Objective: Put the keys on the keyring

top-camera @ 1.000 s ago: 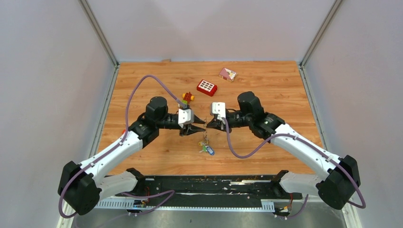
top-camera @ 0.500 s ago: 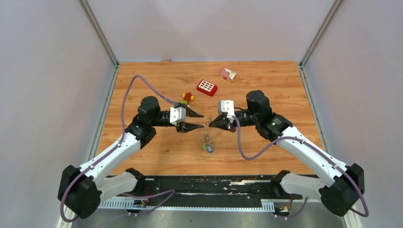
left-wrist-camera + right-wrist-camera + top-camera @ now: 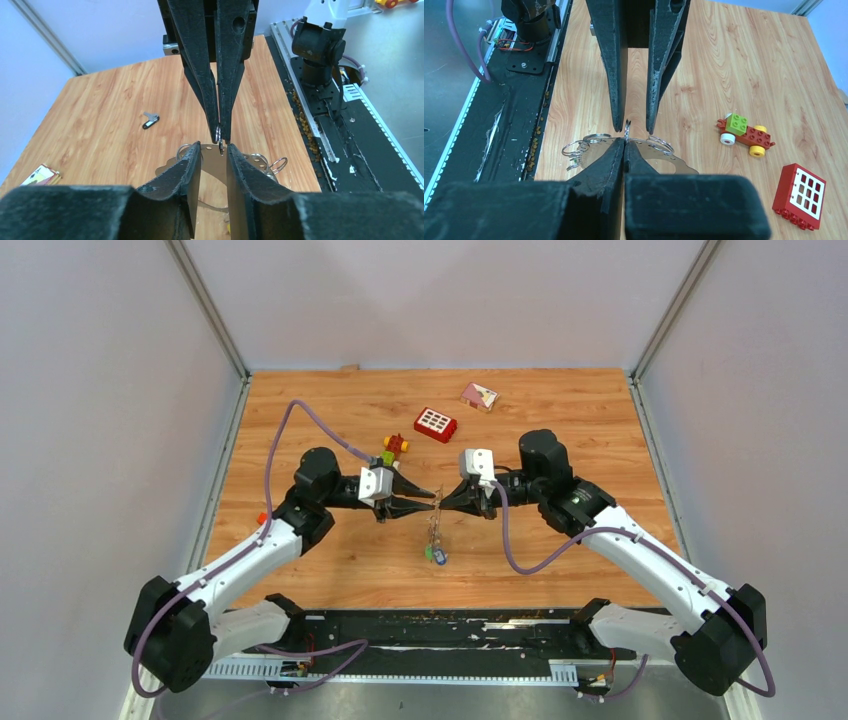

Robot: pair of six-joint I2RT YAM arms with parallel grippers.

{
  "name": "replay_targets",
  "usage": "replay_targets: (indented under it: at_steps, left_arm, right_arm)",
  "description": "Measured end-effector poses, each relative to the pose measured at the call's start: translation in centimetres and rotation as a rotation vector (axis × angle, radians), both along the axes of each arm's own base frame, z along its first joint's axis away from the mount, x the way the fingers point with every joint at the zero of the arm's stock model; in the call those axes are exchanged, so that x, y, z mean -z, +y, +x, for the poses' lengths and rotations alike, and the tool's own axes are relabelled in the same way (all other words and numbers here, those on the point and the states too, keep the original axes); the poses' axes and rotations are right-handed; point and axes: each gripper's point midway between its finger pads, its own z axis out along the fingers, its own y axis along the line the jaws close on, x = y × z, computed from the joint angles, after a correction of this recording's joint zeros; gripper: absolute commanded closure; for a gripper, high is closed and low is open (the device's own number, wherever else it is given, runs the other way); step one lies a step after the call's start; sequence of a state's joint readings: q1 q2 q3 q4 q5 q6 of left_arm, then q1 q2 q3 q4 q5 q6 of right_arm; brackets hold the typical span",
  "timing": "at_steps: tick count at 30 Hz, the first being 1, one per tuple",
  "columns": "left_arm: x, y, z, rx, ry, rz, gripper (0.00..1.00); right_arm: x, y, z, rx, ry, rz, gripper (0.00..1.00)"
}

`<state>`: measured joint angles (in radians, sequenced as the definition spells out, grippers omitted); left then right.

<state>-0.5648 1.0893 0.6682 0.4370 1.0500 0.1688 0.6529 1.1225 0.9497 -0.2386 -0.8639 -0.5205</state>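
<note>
One keyring (image 3: 627,125): right gripper (image 3: 447,502) pinches it; left gripper (image 3: 430,500), part-open, has returned at 9 o'clock, likely to regrasp.

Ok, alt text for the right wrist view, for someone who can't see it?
The right fingers are shut on the thin keyring, held edge-on above the wooden table. The left fingers face them from opposite, open, one either side of the ring. A block toy car and a red brick lie at right.
</note>
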Motion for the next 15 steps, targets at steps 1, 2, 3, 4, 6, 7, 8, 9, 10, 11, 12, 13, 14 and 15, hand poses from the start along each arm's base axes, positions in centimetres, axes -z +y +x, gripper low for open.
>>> replay_targets:
  at_steps: [1, 2, 3, 4, 6, 7, 8, 9, 10, 11, 12, 13, 14, 15]
  left_arm:
    - [0.06, -0.10, -0.04, 0.003, 0.001, 0.000, 0.71]
    - [0.15, -0.17, -0.06, 0.005, 0.005, 0.002, 0.73]
    - [0.24, -0.19, -0.02, 0.005, 0.009, 0.003, 0.74]
    - [0.32, -0.24, -0.02, 0.007, 0.011, 0.005, 0.76]
    - [0.42, -0.26, 0.00, 0.007, 0.014, 0.007, 0.80]
    - [0.43, -0.27, -0.01, 0.007, 0.014, 0.007, 0.84]
    - [0.42, -0.28, -0.04, 0.008, 0.014, 0.007, 0.86]
    - [0.43, -0.30, -0.06, 0.009, 0.014, 0.007, 0.90]
    - [0.43, -0.31, -0.09, 0.010, 0.015, 0.007, 0.94]
    - [0.43, -0.32, -0.10, 0.010, 0.016, 0.007, 0.98]
    - [0.44, -0.32, -0.11, 0.010, 0.018, 0.008, 1.00]
    - [0.44, -0.32, -0.11, 0.010, 0.018, 0.008, 1.00]
    - [0.45, -0.32, -0.10, 0.009, 0.020, 0.008, 1.00]
    - [0.49, -0.31, -0.04, 0.005, 0.021, 0.009, 1.00]
  right_arm:
    - [-0.04, 0.02, -0.01, 0.000, 0.001, 0.002, 1.00]
    - [-0.09, 0.04, 0.00, -0.001, 0.000, 0.004, 1.00]
    - [-0.12, 0.06, 0.01, -0.001, -0.001, 0.005, 1.00]
    - [-0.16, 0.08, 0.04, -0.001, -0.002, 0.007, 1.00]
    - [-0.20, 0.10, 0.06, -0.001, -0.002, 0.008, 1.00]
    - [-0.20, 0.10, 0.05, 0.000, -0.002, 0.008, 1.00]
    - [-0.20, 0.10, 0.06, 0.000, -0.002, 0.008, 1.00]
    - [-0.21, 0.12, 0.08, 0.000, -0.002, 0.009, 1.00]
    - [-0.23, 0.14, 0.09, 0.000, -0.001, 0.010, 1.00]
    - [-0.26, 0.15, 0.12, 0.001, -0.002, 0.011, 1.00]
    - [-0.26, 0.16, 0.18, 0.002, -0.003, 0.012, 0.99]
    - [-0.27, 0.17, 0.22, 0.002, -0.004, 0.012, 0.98]
    - [-0.27, 0.18, 0.27, 0.003, -0.005, 0.013, 0.95]
    - [-0.24, 0.21, 0.32, 0.003, -0.005, 0.013, 0.93]
